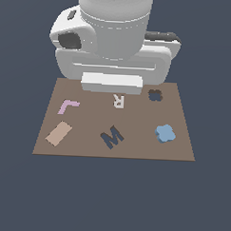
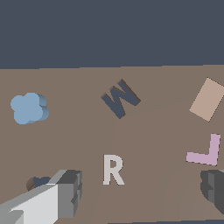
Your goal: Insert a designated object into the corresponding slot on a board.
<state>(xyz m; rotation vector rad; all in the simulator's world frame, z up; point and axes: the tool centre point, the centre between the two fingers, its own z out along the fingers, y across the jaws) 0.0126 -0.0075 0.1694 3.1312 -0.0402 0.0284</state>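
Observation:
The light blue clover-shaped designated object (image 1: 164, 133) (image 2: 29, 108) lies flat on the brown board (image 1: 87, 147) (image 2: 162, 118), near the board's edge on the exterior view's right. The slot (image 1: 155, 95) (image 2: 40, 181), a dark clover cutout, sits farther back on the same side; in the wrist view one finger partly hides it. My gripper (image 2: 142, 187) hangs above the back middle of the board, over the white R, open, with nothing held between its fingers (image 2: 70, 190). In the exterior view the arm's body hides the fingertips.
Also on the board are a dark M-shaped cutout, a white R (image 1: 118, 100) (image 2: 113, 169), a pink L (image 1: 68, 106) (image 2: 205, 151) and a tan rectangle (image 1: 58, 133) (image 2: 208, 99). Dark blue floor surrounds the board.

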